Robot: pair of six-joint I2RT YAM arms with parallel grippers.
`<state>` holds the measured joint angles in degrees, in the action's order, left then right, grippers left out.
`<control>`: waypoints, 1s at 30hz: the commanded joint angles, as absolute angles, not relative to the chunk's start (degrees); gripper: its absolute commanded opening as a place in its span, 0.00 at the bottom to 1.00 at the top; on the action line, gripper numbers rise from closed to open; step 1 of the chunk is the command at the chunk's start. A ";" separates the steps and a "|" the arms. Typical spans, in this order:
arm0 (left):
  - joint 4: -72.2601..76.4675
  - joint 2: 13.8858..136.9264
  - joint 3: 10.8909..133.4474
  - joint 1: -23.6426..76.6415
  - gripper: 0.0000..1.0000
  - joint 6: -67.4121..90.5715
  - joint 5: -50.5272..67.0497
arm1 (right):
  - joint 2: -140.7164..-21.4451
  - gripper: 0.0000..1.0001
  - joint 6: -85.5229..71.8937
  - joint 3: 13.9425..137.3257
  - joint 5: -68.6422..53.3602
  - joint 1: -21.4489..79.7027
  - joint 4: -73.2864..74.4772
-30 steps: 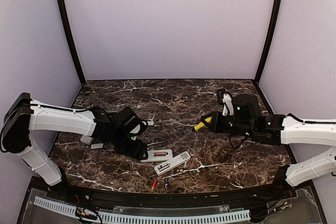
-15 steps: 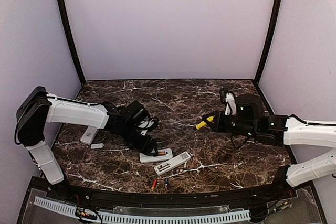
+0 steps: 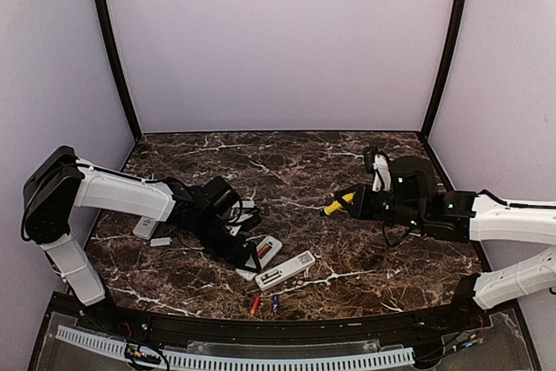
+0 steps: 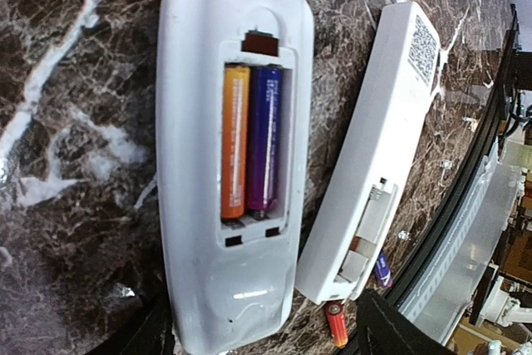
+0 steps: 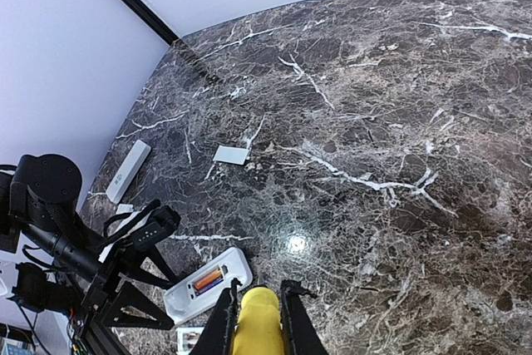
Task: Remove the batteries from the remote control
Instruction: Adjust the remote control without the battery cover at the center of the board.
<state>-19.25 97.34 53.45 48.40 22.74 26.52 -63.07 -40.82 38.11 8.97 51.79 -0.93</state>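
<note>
A white remote [image 4: 237,164] lies back-up with its compartment open, holding an orange battery [image 4: 235,143] and a purple battery [image 4: 264,139]. It also shows in the top view [image 3: 263,252] and the right wrist view [image 5: 208,282]. My left gripper [image 4: 262,342] is open, with the remote's near end between its fingers [image 3: 243,260]. A second remote [image 4: 378,147] beside it has an empty compartment [image 3: 285,269]. A loose red battery [image 4: 337,324] and a blue one [image 4: 382,269] lie near the front edge. My right gripper [image 5: 258,322] is shut on a yellow-handled screwdriver [image 3: 333,207].
A white bar-shaped remote [image 3: 145,228] and a small white cover plate [image 3: 161,241] lie at the left. Another cover plate [image 5: 231,155] lies further back. The black front rail [image 3: 287,323] runs just past the loose batteries.
My left gripper has swung over the battery remote, and the remote has turned from lying sideways to lying on a diagonal. The right arm has barely moved.
</note>
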 commanded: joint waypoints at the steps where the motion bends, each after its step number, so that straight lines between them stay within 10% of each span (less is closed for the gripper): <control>1: -16.62 95.74 51.53 48.69 0.75 23.53 31.93 | -63.46 0.00 -40.87 37.77 8.83 51.68 -2.73; 30: -18.11 96.08 59.78 48.87 0.76 21.10 19.57 | -61.69 0.00 -41.02 37.54 10.15 51.68 -1.19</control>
<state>-12.56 99.61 57.17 50.28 24.36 26.24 -62.92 -40.93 38.11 9.06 51.79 -0.64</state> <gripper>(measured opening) 0.762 0.124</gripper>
